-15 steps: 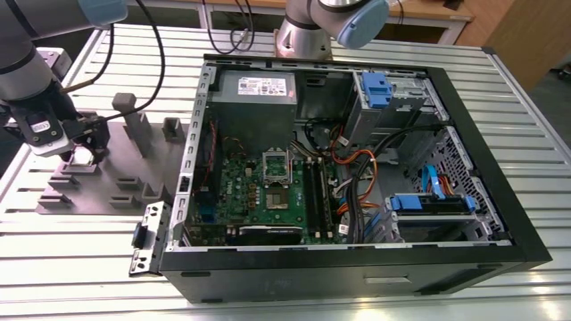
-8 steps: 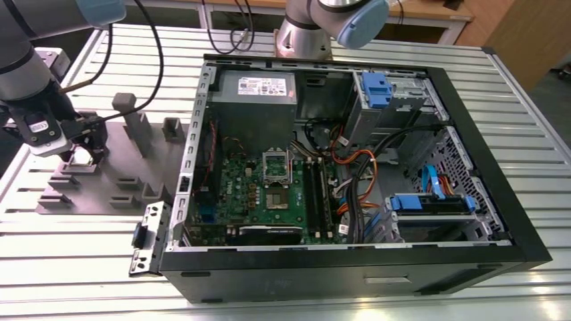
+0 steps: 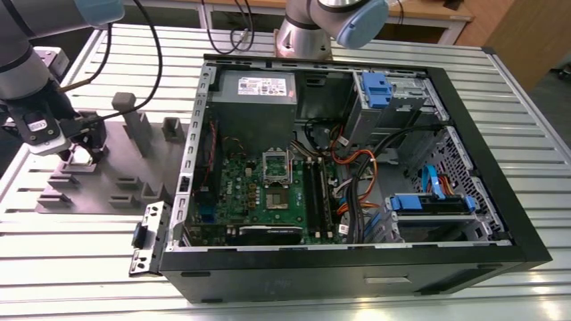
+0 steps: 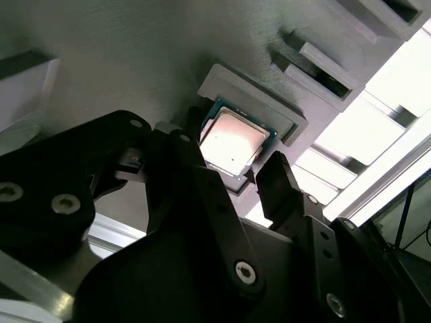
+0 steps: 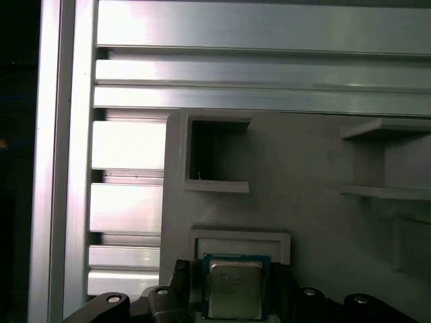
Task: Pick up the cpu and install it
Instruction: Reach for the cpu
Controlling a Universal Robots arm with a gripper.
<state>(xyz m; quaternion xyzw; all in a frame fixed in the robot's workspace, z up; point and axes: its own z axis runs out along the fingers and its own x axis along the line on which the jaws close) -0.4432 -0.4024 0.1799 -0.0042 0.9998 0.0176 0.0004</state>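
Note:
The cpu [image 4: 232, 141], a small square chip with a silver top and green rim, lies flat in a shallow grey holder [image 4: 286, 111] on the grey fixture plate [image 3: 116, 167]. It appears again in the first wrist view [image 5: 234, 296], framed by its holder [image 5: 239, 241]. My gripper [image 4: 229, 160] is lowered over the chip, with one black finger [image 4: 188, 145] on one side and the other black finger [image 4: 277, 176] on the opposite side. The jaws look open, close to the chip's edges. In the exterior view my gripper [image 3: 85, 155] sits at the plate's left end.
An open computer case [image 3: 499, 134] lies to the exterior view's right of the plate, with a motherboard and its silver socket frame [image 3: 277, 168] inside. Grey blocks [image 3: 134, 124] stand up from the plate. An empty square pocket [image 5: 217, 153] sits beside the chip's holder. Slatted aluminium table [image 3: 71, 234] is underneath.

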